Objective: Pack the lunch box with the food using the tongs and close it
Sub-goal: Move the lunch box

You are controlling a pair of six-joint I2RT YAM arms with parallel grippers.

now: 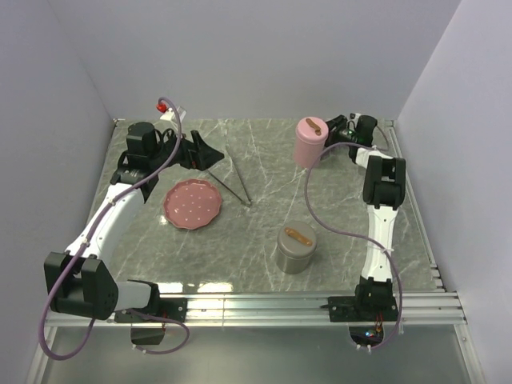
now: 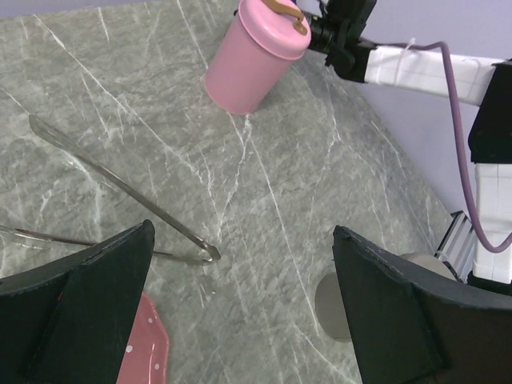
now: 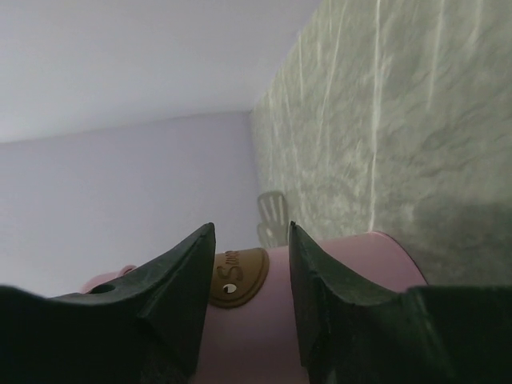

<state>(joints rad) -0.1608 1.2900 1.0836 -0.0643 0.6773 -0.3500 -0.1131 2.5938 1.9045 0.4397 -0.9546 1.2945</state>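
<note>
The pink lunch box (image 1: pixel 308 146) stands at the back right with its lid on and a brown strap (image 1: pixel 314 124) across the top. My right gripper (image 1: pixel 334 132) is at its lid. In the right wrist view its fingers (image 3: pixel 250 228) stand partly apart over the pink lid (image 3: pixel 264 328), beside the brown label (image 3: pixel 240 276); a grip does not show. The silver tongs (image 1: pixel 236 182) lie in a narrow V on the table. My left gripper (image 1: pixel 210 154) hovers wide open just left of them (image 2: pixel 244 232), holding nothing. No food shows in any view.
A pink dotted plate (image 1: pixel 193 202) lies front left of the tongs, its edge (image 2: pixel 148 352) under my left finger. A grey metal canister (image 1: pixel 297 248) with a brown strap stands at the front middle. Walls close in the back and both sides.
</note>
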